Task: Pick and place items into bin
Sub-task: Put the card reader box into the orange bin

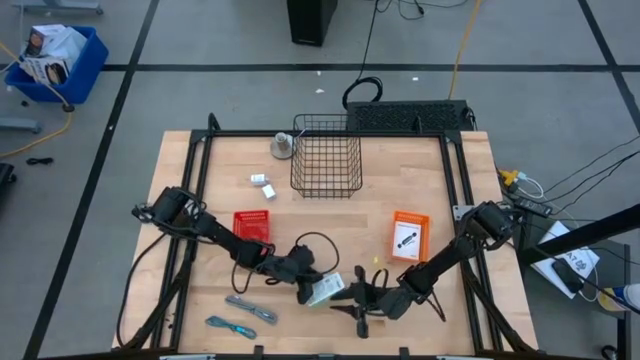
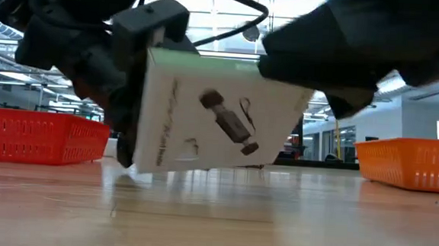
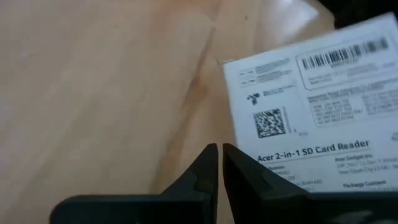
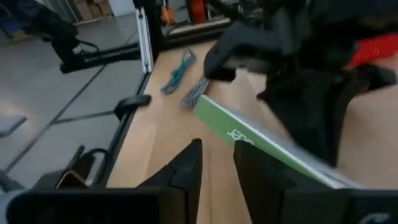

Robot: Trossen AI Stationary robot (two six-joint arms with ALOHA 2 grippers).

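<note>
White box [image 2: 220,115] is reading "Acer 2-in-1 SD Card Reader" on its label in the left wrist view, with a barcode and a QR code above that line; the smaller print is blurring out and a line starting "Package Content" is getting cut off at the edge. The low view is showing a line drawing of the reader on the box's front face, and the box is being held tilted, up off the table [image 1: 420,190]. Its green side is carrying white letters in the right wrist view, reading "acer". Left gripper [image 3: 219,149] is holding the box with its claw pinched nearly together. Right gripper [image 4: 217,146] is sitting right at the box's green edge on the opposite side; cannot tell whether its claw is gripping. Grey strip [image 1: 252,308] and teal cord [image 1: 230,325] are lying near the box, toward the left arm's side. Two white blocks [image 1: 263,184] and the wire basket [image 1: 327,155] are sitting well apart from the box. Red tray [image 1: 252,224] and orange tray [image 1: 409,236] are flanking the box; printing on the orange one is too small to read.
</note>
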